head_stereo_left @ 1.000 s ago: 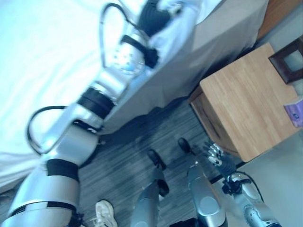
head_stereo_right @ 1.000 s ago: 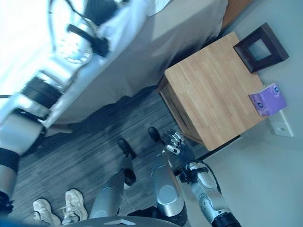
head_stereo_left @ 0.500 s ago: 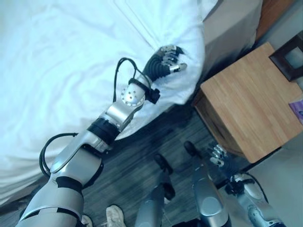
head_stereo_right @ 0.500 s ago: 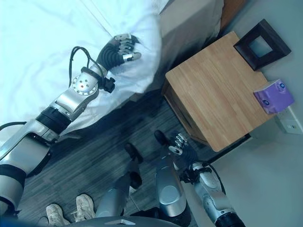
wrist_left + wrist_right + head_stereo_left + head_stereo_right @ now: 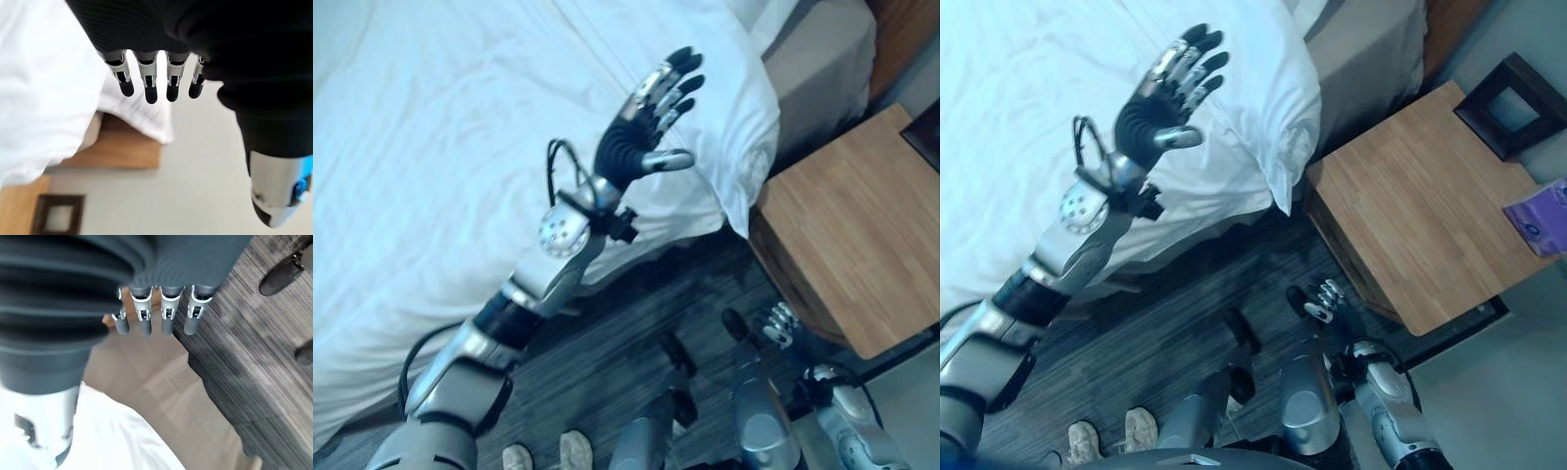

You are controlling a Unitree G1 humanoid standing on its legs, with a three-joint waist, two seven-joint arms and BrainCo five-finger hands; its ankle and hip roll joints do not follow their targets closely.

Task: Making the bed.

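Now left hand (image 5: 641, 137) raised above the bed (image 5: 440, 176), fingers (image 5: 668, 83) spread straight, holding nothing. White duvet (image 5: 1009, 108) lies under them; its corner (image 5: 1285, 162) hangs off the bed edge beyond the thumb, toward the wooden nightstand (image 5: 1420, 211). Right hand (image 5: 1324, 302) low by the floor, fingers relaxed. Risk: an empty-handed smoothing sweep may bunch the cloth or push the corner further off.

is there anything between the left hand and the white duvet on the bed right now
Nothing visible. The left hand is raised above the white duvet with its fingers straight and spread, holding nothing, and only open air lies between them. The right hand hangs low beside the wooden nightstand, away from the bed.
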